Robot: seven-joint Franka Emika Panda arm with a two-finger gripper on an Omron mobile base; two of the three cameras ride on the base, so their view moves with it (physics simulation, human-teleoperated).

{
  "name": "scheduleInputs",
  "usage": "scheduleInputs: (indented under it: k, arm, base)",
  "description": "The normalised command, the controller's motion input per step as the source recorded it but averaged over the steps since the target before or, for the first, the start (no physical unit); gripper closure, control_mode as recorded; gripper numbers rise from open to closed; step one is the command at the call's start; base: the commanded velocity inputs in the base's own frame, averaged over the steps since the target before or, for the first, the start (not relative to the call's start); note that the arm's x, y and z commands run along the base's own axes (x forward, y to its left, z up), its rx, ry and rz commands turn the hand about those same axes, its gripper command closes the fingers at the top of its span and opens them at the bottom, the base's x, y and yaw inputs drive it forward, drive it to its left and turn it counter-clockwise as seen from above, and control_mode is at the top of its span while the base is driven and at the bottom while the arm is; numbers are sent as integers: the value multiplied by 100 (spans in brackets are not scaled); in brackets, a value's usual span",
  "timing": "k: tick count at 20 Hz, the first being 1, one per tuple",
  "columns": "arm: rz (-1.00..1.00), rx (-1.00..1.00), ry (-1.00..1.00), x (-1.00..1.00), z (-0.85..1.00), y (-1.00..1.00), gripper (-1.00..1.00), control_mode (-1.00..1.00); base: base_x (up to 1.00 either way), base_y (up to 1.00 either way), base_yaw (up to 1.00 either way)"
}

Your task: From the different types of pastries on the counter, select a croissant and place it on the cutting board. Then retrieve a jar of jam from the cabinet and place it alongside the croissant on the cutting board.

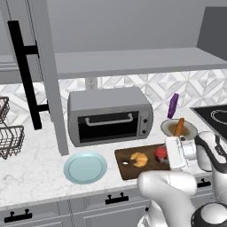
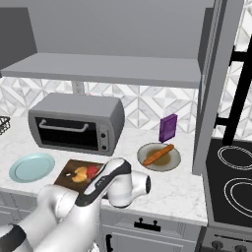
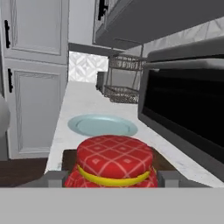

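Jar of jam (image 3: 114, 162) between jaws

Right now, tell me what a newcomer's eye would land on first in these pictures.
The red-lidded jar of jam looms large between the tool's fingertips, down at the cutting board, next to the golden croissant. Behind them sits the big grey toaster oven, with a pale teal plate left of the board on the counter.

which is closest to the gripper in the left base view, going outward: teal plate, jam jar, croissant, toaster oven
1. jar of jam, right at the gripper, on the cutting board.
2. croissant, just left of the jar.
3. Toaster oven, behind.
4. Teal plate, left.
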Motion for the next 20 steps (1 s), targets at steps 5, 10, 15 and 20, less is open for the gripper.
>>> scheduleInputs:
  k: [5, 10, 15, 20]
  arm:
    - [13, 8, 0, 40, -35, -19, 100, -100]
    - [5, 6, 0, 29, -19, -16, 100, -100]
    - [3, 4, 0, 18, -26, -12, 100, -100]
    - [0, 0, 0, 9, -29, 0, -100, -100]
  base:
    - [0, 0, 0]
    - [0, 0, 0]
    - [0, 0, 0]
    - [0, 0, 0]
